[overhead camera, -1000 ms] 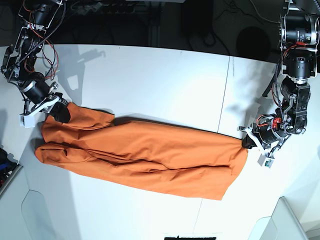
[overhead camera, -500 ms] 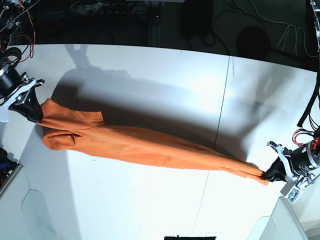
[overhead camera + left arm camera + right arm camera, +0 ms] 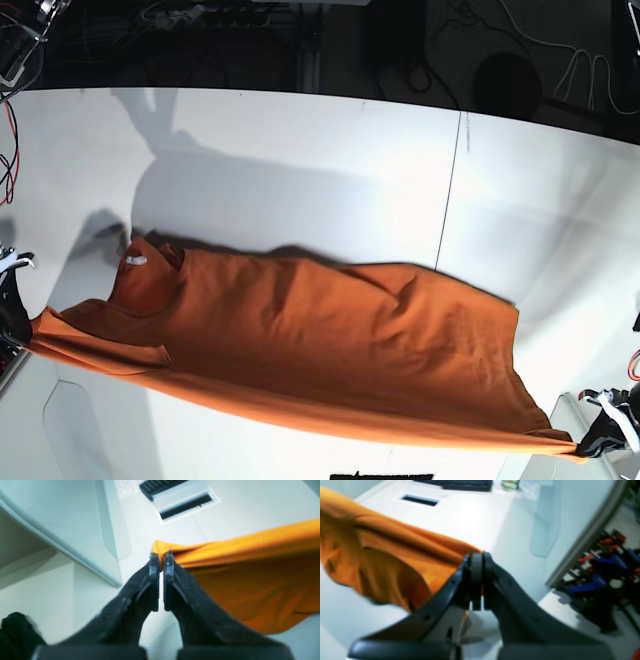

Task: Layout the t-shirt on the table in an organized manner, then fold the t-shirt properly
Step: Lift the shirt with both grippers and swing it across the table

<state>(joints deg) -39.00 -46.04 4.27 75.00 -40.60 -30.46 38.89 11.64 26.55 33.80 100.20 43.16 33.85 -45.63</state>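
The orange t-shirt (image 3: pixel 320 340) is stretched wide between my two grippers, its near edge lifted and its far part lying on the white table (image 3: pixel 330 170). Its white neck tag (image 3: pixel 136 260) shows at the left. My right gripper (image 3: pixel 14 322) at the left edge of the base view is shut on the shirt's left corner; the right wrist view shows it (image 3: pixel 477 558) pinching the orange cloth (image 3: pixel 382 562). My left gripper (image 3: pixel 592 446) at the bottom right is shut on the shirt's other corner; the left wrist view shows it (image 3: pixel 161 558) clamped on the cloth (image 3: pixel 250 580).
A thin dark seam (image 3: pixel 450 200) crosses the table. White raised panels sit at the near corners (image 3: pixel 590 420). A slotted vent (image 3: pixel 182 497) lies beyond the left gripper. Red and blue clamps (image 3: pixel 602 580) lie off the table's side. Dark cables run behind the table.
Both grippers have moved toward the table's near edge with the shirt in them. The shirt has opened from a narrow taut band into a wide sheet, and the neck tag now shows.
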